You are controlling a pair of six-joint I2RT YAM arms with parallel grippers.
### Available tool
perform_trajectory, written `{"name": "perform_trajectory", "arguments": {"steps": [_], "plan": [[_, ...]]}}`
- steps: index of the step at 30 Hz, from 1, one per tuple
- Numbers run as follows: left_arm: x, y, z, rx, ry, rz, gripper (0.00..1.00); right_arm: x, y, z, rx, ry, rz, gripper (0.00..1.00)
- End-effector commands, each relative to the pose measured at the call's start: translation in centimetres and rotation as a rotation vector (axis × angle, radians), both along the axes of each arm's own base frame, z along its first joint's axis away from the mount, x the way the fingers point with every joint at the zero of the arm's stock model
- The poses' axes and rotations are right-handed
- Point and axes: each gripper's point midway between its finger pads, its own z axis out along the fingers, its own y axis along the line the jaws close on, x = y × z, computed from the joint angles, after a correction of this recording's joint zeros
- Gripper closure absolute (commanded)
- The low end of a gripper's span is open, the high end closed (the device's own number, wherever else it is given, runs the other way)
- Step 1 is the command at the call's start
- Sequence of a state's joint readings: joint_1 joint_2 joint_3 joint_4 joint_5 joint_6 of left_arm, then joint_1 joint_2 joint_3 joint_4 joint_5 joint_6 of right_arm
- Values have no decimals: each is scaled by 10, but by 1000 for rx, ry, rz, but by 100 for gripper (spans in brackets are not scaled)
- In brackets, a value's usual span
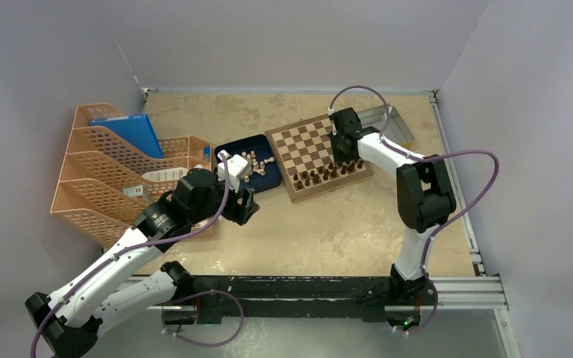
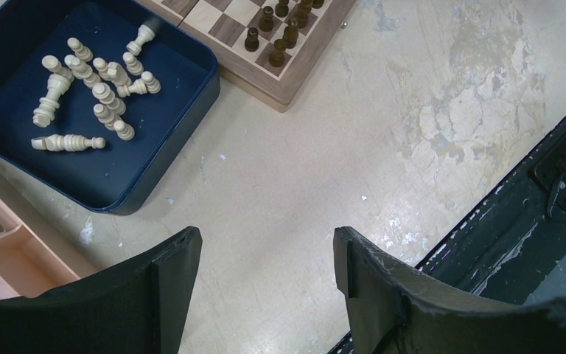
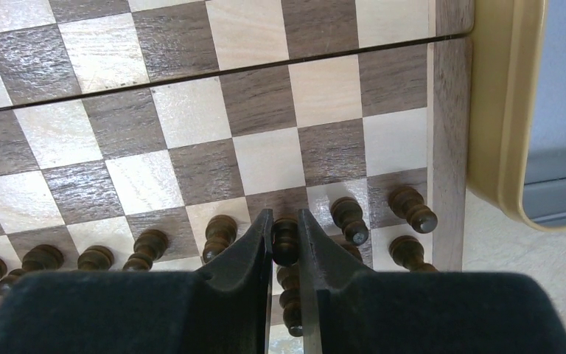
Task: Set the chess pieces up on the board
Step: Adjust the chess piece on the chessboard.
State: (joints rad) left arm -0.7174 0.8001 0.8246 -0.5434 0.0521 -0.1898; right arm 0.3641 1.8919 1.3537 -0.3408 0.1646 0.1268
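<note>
the square wooden chessboard (image 1: 310,145) with tan and dark brown checks lies on the pale, scuffed worktop (image 1: 328,224), toward the far right. small turned dark brown chess pieces (image 1: 328,174) stand in two rows along its near edge. the right pincer (image 3: 286,221) is poised over the right end of those rows. its black fingers are drawn close on the head of one dark brown chessman (image 3: 286,240), pinching it. the foot of that piece is hidden between the fingers, so i cannot tell whether it touches the board. other dark pieces stand just beside it on both sides.

just left of the board sits a dark blue square tray (image 2: 81,173) with rounded corners. it holds the pale cream chess pieces (image 2: 96,88), a loose cluster gathered to one side, most of them standing upright. the other part of the tray floor is bare blue. the left pincer (image 2: 265,243) hangs above the worktop near the tray's near corner, its fingers spread wide.

at the far left stands a peach plastic lattice file rack (image 1: 112,186) with stepped compartments. a blue folder (image 1: 130,130) leans in one of the rear ones, and a white object (image 1: 160,177) shows in a lower one. a silver metal tin (image 1: 395,123) lies just beside the board's right edge, and what it holds cannot be seen.
</note>
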Motion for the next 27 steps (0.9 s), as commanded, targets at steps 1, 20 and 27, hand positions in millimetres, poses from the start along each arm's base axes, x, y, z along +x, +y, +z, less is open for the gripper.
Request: {"name": "perform_trajectory", "arguments": {"steps": [1,20,27], "plan": [[5,-2,13,-23,-41,0,34,18,6,16,33,-58,-9,82],[6,-3,12,-16,-37,1,34,21,10,7,36,-36,4,73],[6,-2,12,-16,-40,4,34,27,11,16,39,-60,-6,71]]}}
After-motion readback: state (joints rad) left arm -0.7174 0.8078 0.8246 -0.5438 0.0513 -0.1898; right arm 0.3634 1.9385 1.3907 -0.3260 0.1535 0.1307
